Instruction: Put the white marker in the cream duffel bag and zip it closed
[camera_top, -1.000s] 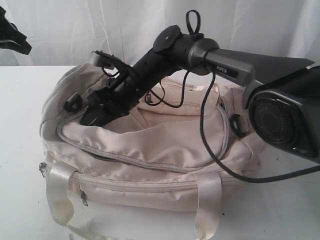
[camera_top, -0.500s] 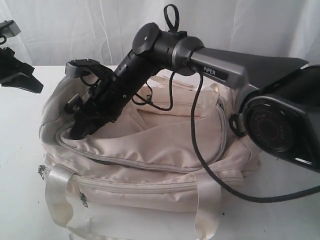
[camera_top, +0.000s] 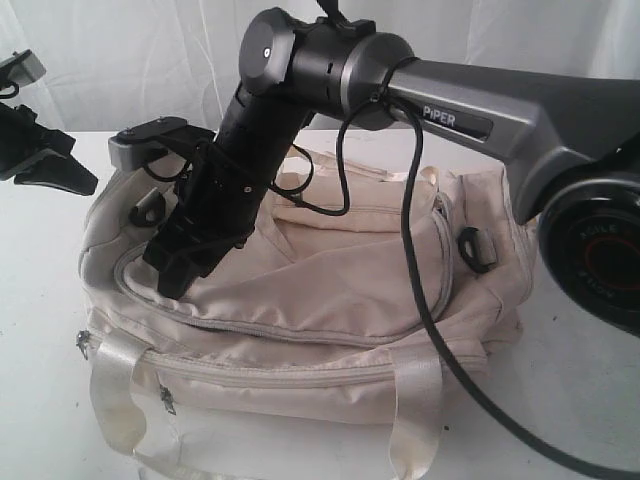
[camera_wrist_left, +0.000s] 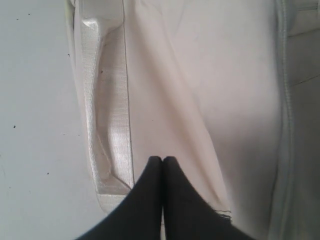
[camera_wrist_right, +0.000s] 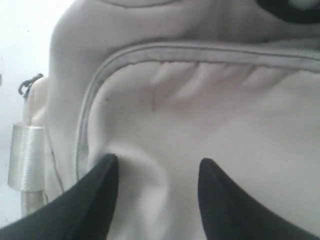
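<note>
White curtain (camera_top: 120, 50) behind, white bench (camera_top: 40, 330) underneath, and the cream duffel bag (camera_top: 330, 290) slumped in the middle of it. My right fingers (camera_wrist_right: 95, 200) were about half open. That arm had reached across to the bag's left end, and both tips seemed to dent the top flap (camera_wrist_right: 210, 125) just inside the curve of the zipper (camera_wrist_right: 150, 50), with nothing pinched between them. My left fingers (camera_wrist_left: 150, 200) were pressed together and empty, hanging off to the left, clear of the bag and looking down at a webbing handle (camera_wrist_left: 102, 100).

As for the white marker, I couldn't spot it in any view. It may have been inside already, but I honestly couldn't tell. A dark gap showed under the flap's front edge, so I figured the zip wasn't closed.

Handling-wise, that fabric looked soft and floppy, the kind that bunches up instead of pushing back. I'd pinch the small zipper pull itself, not the cloth, and pin the bag's end with the other fingers so the whole thing wouldn't drag along the bench.
</note>
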